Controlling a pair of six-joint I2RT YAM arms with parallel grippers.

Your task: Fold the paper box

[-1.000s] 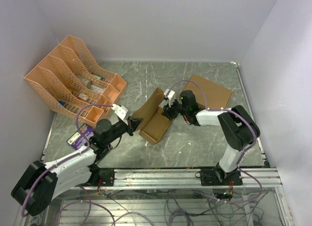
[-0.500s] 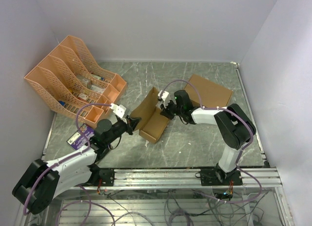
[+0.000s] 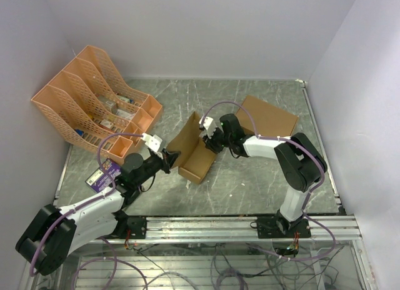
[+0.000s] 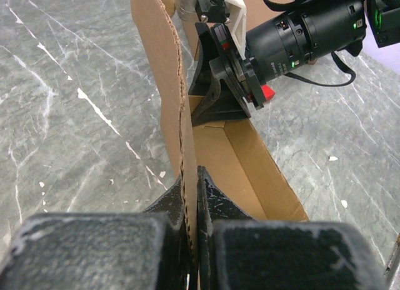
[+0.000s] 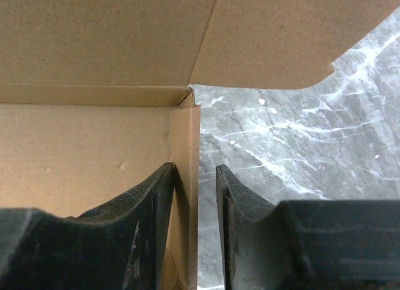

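The left gripper is clenched on the upright flap of the box. The right gripper is held slack astride an end wall. The box is seen mid-worktop with its walls raised and the lid not yet closed.

Paper box: brown cardboard, half-folded, open-topped, lid flap upright, middle of table.

- Grey marbled stone-look tabletop with white veins, carrying everything here.
- Peach-orange perforated plastic file organiser with several slanted slots, at the far left corner against the wall; small packets sit in its lower compartments.
- Small purple printed packet, lying flat just beside the organiser's near end.
- Wide flat brown cardboard box, lying at the far right.
- Silver metal rail along the near edge.
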